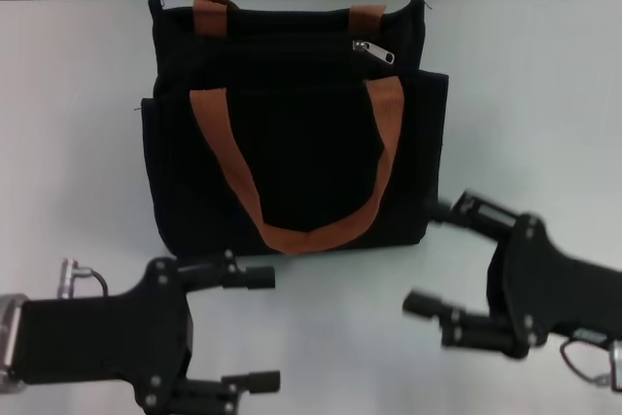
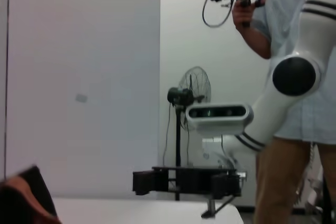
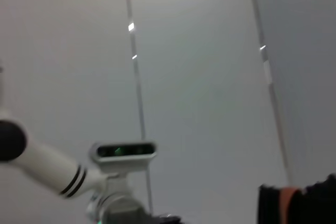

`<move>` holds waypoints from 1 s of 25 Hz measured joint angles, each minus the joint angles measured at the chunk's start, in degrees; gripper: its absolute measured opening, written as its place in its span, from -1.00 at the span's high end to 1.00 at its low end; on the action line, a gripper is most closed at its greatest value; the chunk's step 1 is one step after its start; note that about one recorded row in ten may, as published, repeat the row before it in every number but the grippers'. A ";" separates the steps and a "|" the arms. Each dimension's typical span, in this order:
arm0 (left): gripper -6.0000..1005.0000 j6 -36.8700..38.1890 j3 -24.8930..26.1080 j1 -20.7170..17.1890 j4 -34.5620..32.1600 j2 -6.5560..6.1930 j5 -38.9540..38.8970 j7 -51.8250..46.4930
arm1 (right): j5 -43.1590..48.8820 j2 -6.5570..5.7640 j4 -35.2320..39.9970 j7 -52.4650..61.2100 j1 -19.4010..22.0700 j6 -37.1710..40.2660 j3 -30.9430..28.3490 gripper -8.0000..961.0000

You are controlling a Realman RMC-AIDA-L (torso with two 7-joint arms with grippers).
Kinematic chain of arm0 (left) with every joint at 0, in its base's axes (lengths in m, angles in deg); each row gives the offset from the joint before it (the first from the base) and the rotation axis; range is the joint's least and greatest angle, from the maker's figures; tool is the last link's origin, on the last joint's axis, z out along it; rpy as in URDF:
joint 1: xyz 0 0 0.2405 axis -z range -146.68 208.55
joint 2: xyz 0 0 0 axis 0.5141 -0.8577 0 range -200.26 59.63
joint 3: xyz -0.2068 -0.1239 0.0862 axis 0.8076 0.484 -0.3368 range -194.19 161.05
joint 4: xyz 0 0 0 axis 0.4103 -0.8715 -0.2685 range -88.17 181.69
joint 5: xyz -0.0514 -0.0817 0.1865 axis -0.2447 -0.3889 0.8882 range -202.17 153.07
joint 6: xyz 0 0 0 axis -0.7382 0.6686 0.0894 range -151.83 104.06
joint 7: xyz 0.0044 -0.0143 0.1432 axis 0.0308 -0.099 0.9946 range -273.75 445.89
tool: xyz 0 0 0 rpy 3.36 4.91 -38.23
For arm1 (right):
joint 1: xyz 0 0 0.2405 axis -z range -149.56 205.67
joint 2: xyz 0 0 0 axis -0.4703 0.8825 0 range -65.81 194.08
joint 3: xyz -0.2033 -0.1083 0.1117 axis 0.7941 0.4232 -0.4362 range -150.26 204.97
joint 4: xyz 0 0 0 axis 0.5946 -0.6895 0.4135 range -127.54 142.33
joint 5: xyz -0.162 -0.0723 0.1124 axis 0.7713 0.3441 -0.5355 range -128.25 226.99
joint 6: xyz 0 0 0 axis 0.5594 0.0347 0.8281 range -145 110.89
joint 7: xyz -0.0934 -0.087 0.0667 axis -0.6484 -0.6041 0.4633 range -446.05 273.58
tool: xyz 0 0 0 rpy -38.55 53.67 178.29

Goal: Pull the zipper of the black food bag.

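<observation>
Looking down from the head camera, I have the black food bag [image 1: 292, 133] lying on the white table [image 1: 78, 123] at twelve o'clock, its zipper [image 1: 373, 51] near the upper edge toward one o'clock. My left gripper [image 1: 255, 329] sits at seven o'clock, fingers spread wide, holding nothing. My right gripper [image 1: 439, 259] waits at four o'clock, equally wide and empty, just beside the bag's lower corner.

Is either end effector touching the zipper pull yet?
No. Both the left end effector and right end effector sit nearer than the black food bag, away from the zipper.
</observation>
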 joint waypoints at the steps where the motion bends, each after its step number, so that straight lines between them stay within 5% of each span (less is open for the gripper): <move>1: -0.60 -0.15 0.02 0.01 0.00 0.07 0.37 0.00 | 0.61 0.00 0.53 -0.01 0.12 -0.19 0.62 -0.72; 25: -0.60 -1.26 0.06 -0.18 0.01 0.82 2.38 0.26 | 2.04 0.16 1.12 0.10 -0.36 -3.46 1.46 -0.72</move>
